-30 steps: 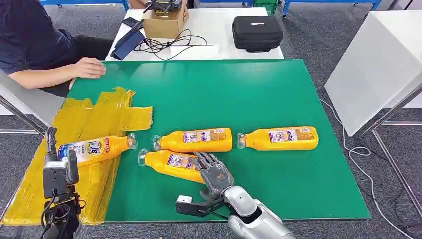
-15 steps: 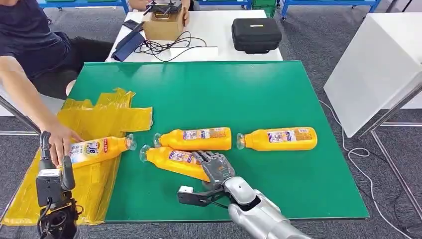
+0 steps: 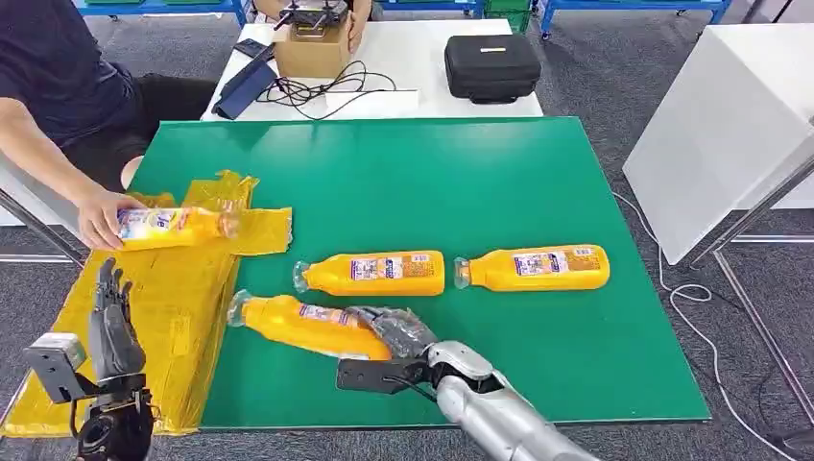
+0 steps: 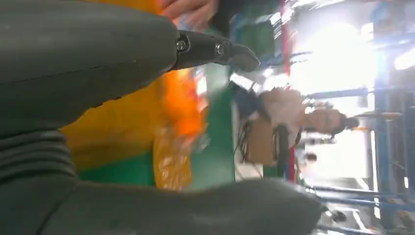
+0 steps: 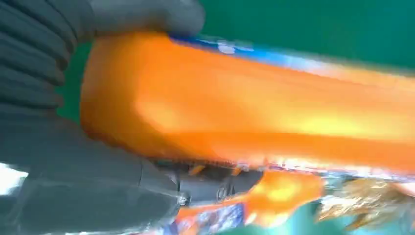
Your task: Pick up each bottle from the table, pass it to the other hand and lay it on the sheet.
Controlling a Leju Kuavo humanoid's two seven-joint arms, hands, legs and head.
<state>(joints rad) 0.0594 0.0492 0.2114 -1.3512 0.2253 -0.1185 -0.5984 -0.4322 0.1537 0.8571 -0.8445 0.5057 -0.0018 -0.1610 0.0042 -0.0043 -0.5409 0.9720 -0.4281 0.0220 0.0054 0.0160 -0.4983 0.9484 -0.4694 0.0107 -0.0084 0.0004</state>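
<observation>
My right hand (image 3: 395, 332) grips the base end of an orange bottle (image 3: 299, 322) near the green table's (image 3: 499, 182) front edge, with the neck pointing at the yellow sheet (image 3: 178, 288). Up close, the right hand (image 5: 73, 147) wraps that bottle (image 5: 244, 112). Two more orange bottles (image 3: 370, 273) (image 3: 533, 268) lie in a row mid-table. A person's hand (image 3: 96, 216) holds another bottle (image 3: 178, 226) over the sheet's far part. My left hand (image 3: 110, 331) is open above the sheet's near end, fingers spread; in its wrist view the left hand (image 4: 73, 63) holds nothing.
A person (image 3: 58, 77) sits at the table's far left corner. Behind the green table a white table carries a cardboard box (image 3: 315, 43), cables (image 3: 317, 86) and a black case (image 3: 494, 62). A white panel (image 3: 720, 125) stands to the right.
My right hand has closed on the nearest bottle and carried it left toward the sheet. The person took the bottle off the sheet's near part and moved it farther back. My left hand lowered.
</observation>
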